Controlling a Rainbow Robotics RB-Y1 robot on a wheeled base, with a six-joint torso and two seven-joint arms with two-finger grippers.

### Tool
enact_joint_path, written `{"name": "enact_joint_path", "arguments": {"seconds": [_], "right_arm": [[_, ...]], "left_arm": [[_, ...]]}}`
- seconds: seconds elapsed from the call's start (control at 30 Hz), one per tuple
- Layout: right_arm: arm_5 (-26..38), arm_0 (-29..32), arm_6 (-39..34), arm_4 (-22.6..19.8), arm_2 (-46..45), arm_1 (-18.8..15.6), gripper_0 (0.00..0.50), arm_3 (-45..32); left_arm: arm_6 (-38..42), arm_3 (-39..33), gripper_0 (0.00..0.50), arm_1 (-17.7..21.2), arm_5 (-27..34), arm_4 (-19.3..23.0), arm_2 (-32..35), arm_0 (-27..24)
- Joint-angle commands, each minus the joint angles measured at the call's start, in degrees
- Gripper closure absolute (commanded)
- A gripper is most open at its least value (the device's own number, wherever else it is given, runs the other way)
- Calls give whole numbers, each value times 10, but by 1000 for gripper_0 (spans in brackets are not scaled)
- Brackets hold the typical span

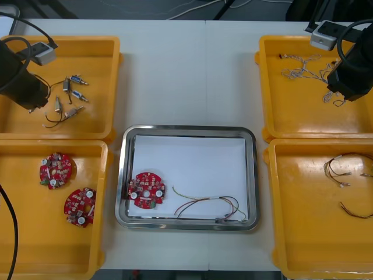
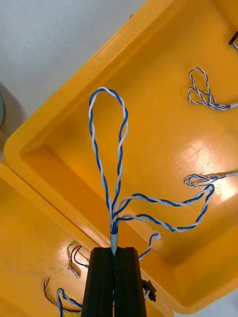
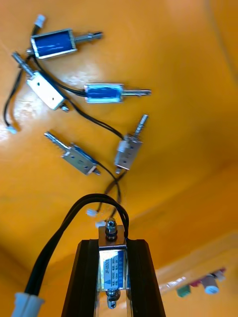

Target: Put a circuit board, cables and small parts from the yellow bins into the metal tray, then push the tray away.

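Jaws on left clamped on small metal part (image 3: 113,270), jaws on right pinching twisted blue-white cable (image 2: 113,233)

Bright, even light comes from above me, so shadows on the table (image 1: 186,76) are soft and short, white glare lies on the floor of the yellow bin (image 2: 163,64) beneath my right gripper (image 2: 114,248), and the rim of the metal tray (image 1: 186,128) shines.

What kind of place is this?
Probably an electronics kitting bench: yellow bins of parts, a metal tray holding a circuit board, left gripper and right gripper over the far bins, shut on a small metal part and a cable.
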Motion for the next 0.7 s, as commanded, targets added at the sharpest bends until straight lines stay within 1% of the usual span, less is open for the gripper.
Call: {"name": "enact_joint_path", "arguments": {"seconds": [0.03, 0.2, 0.33, 0.63, 0.7], "right_arm": [[2, 2, 6, -1, -22, -18, 500, -16], [2, 2, 6, -1, -22, -18, 500, -16], [2, 2, 6, -1, -22, -18, 500, -16], [2, 2, 6, -1, -22, -18, 500, -16], [2, 2, 6, -1, -22, -18, 500, -16]], "left_arm": [[127, -53, 500, 32, 13, 29, -18, -6], [208, -118, 500, 31, 13, 40, -40, -4], [261, -158, 500, 29, 13, 51, -58, 3], [409, -262, 500, 24, 13, 85, -119, 46], [452, -283, 500, 24, 13, 105, -132, 55]]}}
